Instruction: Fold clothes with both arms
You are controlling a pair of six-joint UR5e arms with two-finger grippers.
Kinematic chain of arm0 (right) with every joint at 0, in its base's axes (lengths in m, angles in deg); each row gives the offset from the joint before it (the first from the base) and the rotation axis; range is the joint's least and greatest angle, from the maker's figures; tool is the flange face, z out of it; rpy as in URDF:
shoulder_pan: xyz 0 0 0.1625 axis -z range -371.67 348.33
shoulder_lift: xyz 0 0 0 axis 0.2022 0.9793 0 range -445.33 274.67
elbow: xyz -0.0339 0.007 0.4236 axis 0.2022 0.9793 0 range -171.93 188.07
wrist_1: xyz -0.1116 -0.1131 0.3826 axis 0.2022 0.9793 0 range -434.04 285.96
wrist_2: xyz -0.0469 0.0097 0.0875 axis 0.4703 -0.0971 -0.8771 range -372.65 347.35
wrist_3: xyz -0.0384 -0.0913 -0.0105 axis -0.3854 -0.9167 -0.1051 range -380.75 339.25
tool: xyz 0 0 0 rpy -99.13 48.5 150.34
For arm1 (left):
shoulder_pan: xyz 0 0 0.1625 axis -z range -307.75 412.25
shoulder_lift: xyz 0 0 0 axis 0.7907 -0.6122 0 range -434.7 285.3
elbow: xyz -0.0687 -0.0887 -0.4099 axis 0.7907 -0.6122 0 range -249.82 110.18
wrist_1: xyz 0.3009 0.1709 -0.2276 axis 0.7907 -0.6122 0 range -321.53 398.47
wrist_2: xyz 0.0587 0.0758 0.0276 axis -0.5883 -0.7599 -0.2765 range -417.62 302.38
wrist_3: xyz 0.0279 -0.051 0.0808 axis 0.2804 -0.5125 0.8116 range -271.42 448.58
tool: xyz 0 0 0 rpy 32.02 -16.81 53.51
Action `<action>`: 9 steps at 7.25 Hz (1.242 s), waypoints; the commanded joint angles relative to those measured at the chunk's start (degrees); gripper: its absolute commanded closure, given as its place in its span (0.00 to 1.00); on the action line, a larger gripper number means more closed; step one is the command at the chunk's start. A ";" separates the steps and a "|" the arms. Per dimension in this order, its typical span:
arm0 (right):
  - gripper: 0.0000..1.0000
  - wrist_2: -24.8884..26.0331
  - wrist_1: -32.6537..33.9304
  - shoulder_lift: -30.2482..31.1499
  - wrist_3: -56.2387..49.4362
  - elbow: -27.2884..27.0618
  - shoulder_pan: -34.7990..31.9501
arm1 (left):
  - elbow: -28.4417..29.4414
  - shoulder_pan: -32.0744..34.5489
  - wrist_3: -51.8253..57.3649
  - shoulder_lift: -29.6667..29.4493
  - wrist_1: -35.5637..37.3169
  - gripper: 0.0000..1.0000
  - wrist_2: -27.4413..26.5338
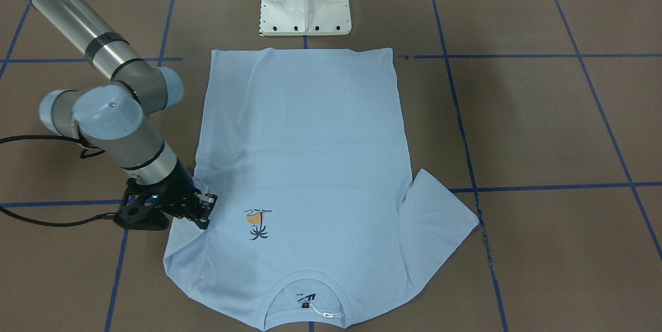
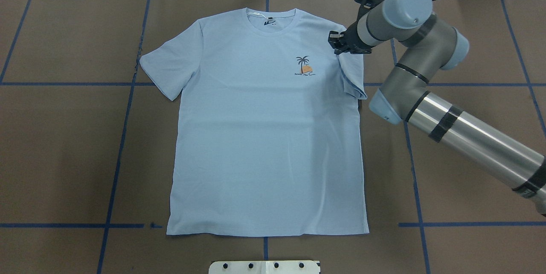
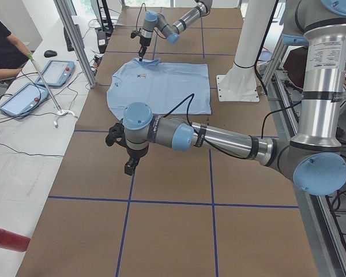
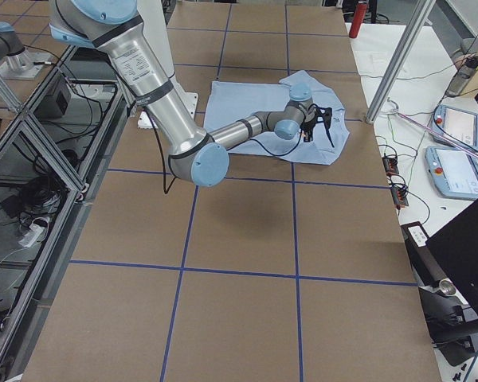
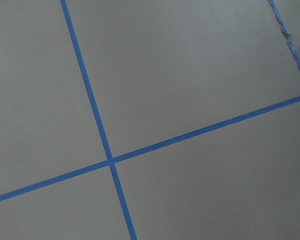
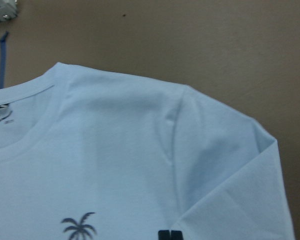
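T-shirt (image 2: 264, 137), pale blue, is spread face up on the brown table (image 2: 64, 158). Its hem is just short of the white pedestal (image 1: 305, 1) and its collar (image 2: 271, 20) is at the far side from the robot. The palm print (image 2: 303, 65) shows plainly on the chest, and blue tape lines (image 5: 97, 125) cross the table all around. The sleeve on the robot's left (image 2: 168, 67) lies fanned out flat. The other sleeve (image 2: 353, 73) is turned inward over the shoulder, its fold running beside the body seam. The right arm (image 2: 460, 133) reaches in from that side, wrist angled down. The right pincer (image 1: 204, 213) is at the edge of that folded sleeve. In the right wrist view its two dark tips sit pressed together exactly where the sleeve hem ends, clamped on the cloth. The left arm (image 3: 219, 138) stretches high over bare table, well apart from the shirt, with the left pincer (image 3: 130, 167) pointing down above the brown surface. Only the side camera catches that one, so I cannot tell whether it is apart or together.
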State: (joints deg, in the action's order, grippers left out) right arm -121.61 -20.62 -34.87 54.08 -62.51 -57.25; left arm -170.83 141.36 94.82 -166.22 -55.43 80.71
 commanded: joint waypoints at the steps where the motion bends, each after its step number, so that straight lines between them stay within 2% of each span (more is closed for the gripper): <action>1: 1.00 4.81 0.20 -5.10 2.52 4.82 3.40 | 0.02 -0.07 0.00 -0.41 -0.23 0.00 0.01; 2: 0.71 4.82 0.20 -6.50 2.17 6.31 3.40 | 0.46 -0.16 0.00 -0.85 -1.10 0.00 0.01; 3: 0.01 4.90 -0.24 -7.30 1.04 7.11 3.40 | 1.76 -0.33 -6.52 -3.29 -3.54 0.00 0.01; 4: 0.00 4.82 -0.24 -7.74 0.76 6.42 3.40 | 3.61 -3.64 -16.51 -5.75 -10.27 0.00 -0.52; 5: 0.00 4.82 -0.15 -6.88 1.28 2.94 3.48 | 5.89 -8.90 -26.79 -8.39 -16.95 0.00 -0.70; 6: 0.00 4.29 0.46 -3.48 1.64 -3.80 4.01 | 10.09 -14.95 -37.59 -15.37 -19.28 0.00 -0.70; 7: 0.00 4.29 0.37 1.87 1.90 -11.61 4.71 | 12.39 -19.10 -43.79 -18.75 -19.56 0.00 -0.78; 8: 0.00 4.29 0.55 6.70 1.99 -18.56 4.72 | 18.16 -21.58 -46.64 -23.22 -21.04 0.00 -1.74; 9: 0.00 4.29 0.98 9.80 1.99 -23.07 4.63 | 23.96 -24.74 -53.63 -26.40 -26.11 0.00 -6.62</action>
State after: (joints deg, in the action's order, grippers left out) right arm -117.30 -20.03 -29.69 55.99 -78.78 -52.65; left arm -153.62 120.61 48.72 -188.05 -76.96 78.13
